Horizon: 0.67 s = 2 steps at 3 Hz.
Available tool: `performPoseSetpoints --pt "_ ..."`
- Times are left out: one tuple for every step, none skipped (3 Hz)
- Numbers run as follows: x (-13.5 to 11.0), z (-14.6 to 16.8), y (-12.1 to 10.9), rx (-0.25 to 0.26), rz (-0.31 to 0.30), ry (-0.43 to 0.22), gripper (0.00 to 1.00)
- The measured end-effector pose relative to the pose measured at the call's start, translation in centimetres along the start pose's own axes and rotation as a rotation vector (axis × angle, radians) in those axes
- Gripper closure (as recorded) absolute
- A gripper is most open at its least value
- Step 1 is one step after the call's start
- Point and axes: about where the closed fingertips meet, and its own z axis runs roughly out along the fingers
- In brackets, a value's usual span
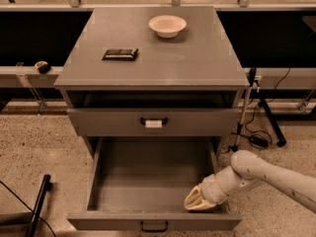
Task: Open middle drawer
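Observation:
The middle drawer (148, 177) of the grey cabinet (197, 58) stands pulled far out toward me, and its deep grey interior is bare. Its small black loop handle (153, 226) shows at the centre of the front panel, at the bottom edge of the view. My gripper (199, 200) reaches in from the right on a white arm. It sits low inside the drawer's front right corner, just behind the front panel.
Above, the drawer with a white-tagged handle (153, 122) is slightly out. A white bowl (168, 25) and a flat black object (120, 54) lie on the cabinet top. A black bar (37, 206) leans at the lower left. A stand and cables (261, 132) are to the right.

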Motion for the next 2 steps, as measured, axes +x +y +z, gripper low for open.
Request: performPoseSetpoints --pt "-4.4 -3.9 2.1 0.093 -0.11 -0.014 1.0" --pt "-8.1 -7.2 3.4 0.195 -0.146 -0.021 0.73"
